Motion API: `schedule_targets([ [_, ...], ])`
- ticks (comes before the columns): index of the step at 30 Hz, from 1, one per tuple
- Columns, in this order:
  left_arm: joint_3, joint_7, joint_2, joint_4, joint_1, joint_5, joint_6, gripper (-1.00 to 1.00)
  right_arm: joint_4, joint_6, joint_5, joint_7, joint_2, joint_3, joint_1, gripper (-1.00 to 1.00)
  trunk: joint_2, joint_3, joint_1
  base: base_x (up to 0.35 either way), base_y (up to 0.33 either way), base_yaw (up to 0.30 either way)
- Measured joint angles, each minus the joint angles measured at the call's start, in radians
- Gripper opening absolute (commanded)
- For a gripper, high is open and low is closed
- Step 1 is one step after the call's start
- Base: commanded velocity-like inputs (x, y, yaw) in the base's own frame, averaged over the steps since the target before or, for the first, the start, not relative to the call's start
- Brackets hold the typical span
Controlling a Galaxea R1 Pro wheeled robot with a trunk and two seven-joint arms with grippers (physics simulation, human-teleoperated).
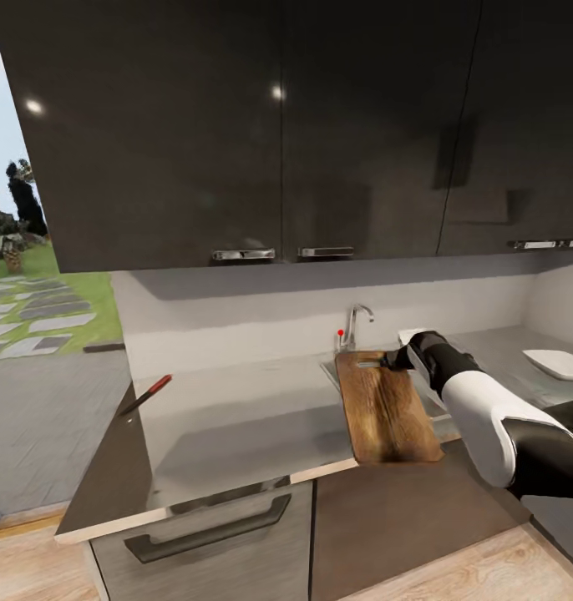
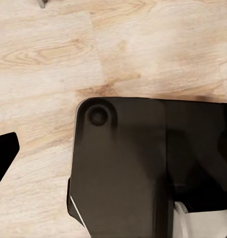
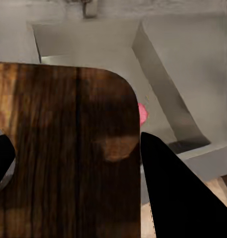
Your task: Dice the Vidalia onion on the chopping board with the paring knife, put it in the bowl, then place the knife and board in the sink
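Observation:
The brown wooden chopping board (image 1: 387,411) lies tilted across the sink (image 1: 329,368), its near end past the countertop (image 1: 236,426) edge. My right gripper (image 1: 392,360) is shut on the board's far end. In the right wrist view the chopping board (image 3: 68,148) sits between the black fingers (image 3: 178,193). Beyond its edge a sliver of the pinkish Vidalia onion (image 3: 142,114) shows in the sink basin (image 3: 93,44). The red-handled paring knife (image 1: 144,395) rests at the countertop's left edge. The white bowl (image 1: 558,363) stands at the far right. One dark finger (image 2: 4,153) of my left gripper hangs over wooden floor.
A curved chrome tap (image 1: 357,324) with a red knob stands behind the sink. Dark wall cabinets (image 1: 278,125) hang low over the counter. Below is a drawer with a bar handle (image 1: 207,527). The robot's dark base (image 2: 143,168) sits on the wood floor (image 2: 53,59).

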Motion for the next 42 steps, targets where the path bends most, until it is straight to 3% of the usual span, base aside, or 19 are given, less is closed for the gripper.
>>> schedule_targets([
  [1,0.000,0.000,0.000,0.005,0.000,0.000,0.000,1.00,-0.024,0.005,-0.026,-0.090,0.023,-0.034,0.000,-1.00,0.000,0.000,0.000,0.000,0.000,0.000],
  [2,0.000,0.000,0.000,0.008,0.000,-0.001,0.000,1.00,-0.042,0.005,-0.081,-0.187,0.040,-0.077,0.000,-1.00,0.000,0.000,0.000,0.000,0.000,0.000],
  [3,0.000,0.000,0.000,0.009,0.000,-0.001,0.000,1.00,-0.045,0.006,-0.092,-0.221,0.044,-0.083,0.000,-1.00,0.000,0.000,0.000,0.000,0.000,0.000],
  [4,0.000,0.000,0.000,0.012,0.000,-0.001,0.000,1.00,-0.053,0.004,-0.153,-0.325,0.060,-0.111,0.000,-1.00,0.000,0.000,0.000,0.000,0.000,0.000],
  [6,0.000,0.000,0.000,0.014,0.000,-0.001,0.000,1.00,-0.057,-0.012,-0.231,-0.448,0.080,-0.131,0.000,-1.00,0.000,0.000,0.000,0.000,0.000,0.000],
  [11,0.001,0.000,0.000,0.016,0.000,0.000,0.000,1.00,-0.055,-0.078,-0.367,-0.603,0.096,-0.143,0.000,-1.00,0.000,0.000,0.000,0.000,0.000,0.000],
  [17,0.001,0.000,0.000,0.016,0.000,-0.001,0.000,1.00,-0.021,-0.094,-0.418,-0.647,0.091,-0.145,0.000,-1.00,0.000,0.000,0.000,0.000,0.000,0.000],
  [32,0.000,0.000,0.000,0.013,0.000,-0.002,-0.007,1.00,0.014,-0.109,-0.419,-0.651,0.092,-0.147,0.000,-1.00,0.000,0.000,0.000,0.000,0.000,0.186],
  [37,-0.005,0.002,-0.001,0.011,0.000,-0.001,-0.143,1.00,0.027,-0.145,-0.419,-0.651,0.092,-0.148,0.000,-1.00,0.000,0.000,0.000,0.000,0.000,0.282],
  [42,-0.007,0.003,-0.002,0.013,0.000,-0.001,-0.184,1.00,0.029,-0.149,-0.418,-0.652,0.091,-0.148,0.000,-1.00,0.000,0.000,0.000,0.000,0.000,0.283],
])
